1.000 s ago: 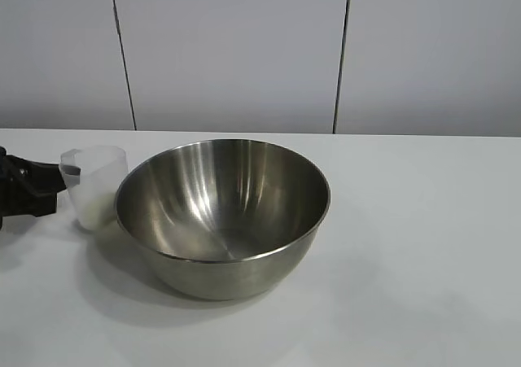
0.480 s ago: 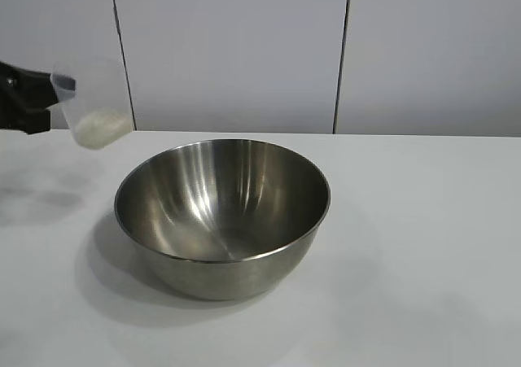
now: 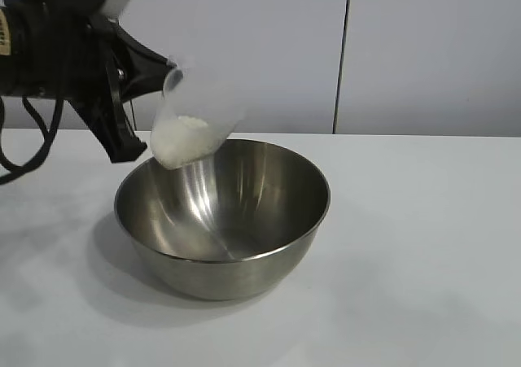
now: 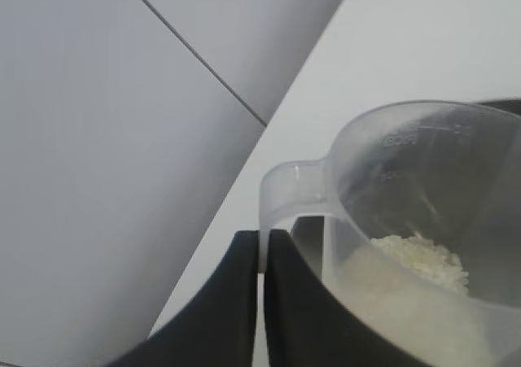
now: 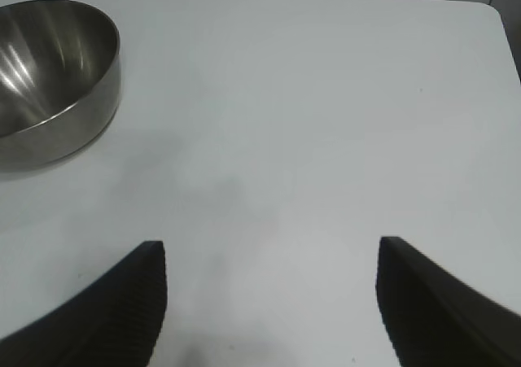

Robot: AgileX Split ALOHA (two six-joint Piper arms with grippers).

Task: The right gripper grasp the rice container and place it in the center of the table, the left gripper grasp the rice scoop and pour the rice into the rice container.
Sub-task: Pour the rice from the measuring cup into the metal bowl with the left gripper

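The table point(image 3: 423, 220) is white and wide, with plenty of bare room to the bowl's right and in front of it; its far edge meets a pale panelled wall point(image 3: 244, 50). The rice container point(image 3: 222, 216) stands upright near the middle, mouth up. Above its left rim hangs the left gripper point(image 3: 159, 70), fingers pinched together on the handle tab of the rice scoop point(image 3: 199, 119); the scoop is tilted, mouth leaning up and to the right, its base just over the rim; the rice point(image 3: 183, 139) lies heaped in its low end. Raised lettering near the scoop's lip is too faint to read. The right gripper point(image 5: 269, 302) hovers over bare table well away from the container, fingers spread apart, holding nothing.
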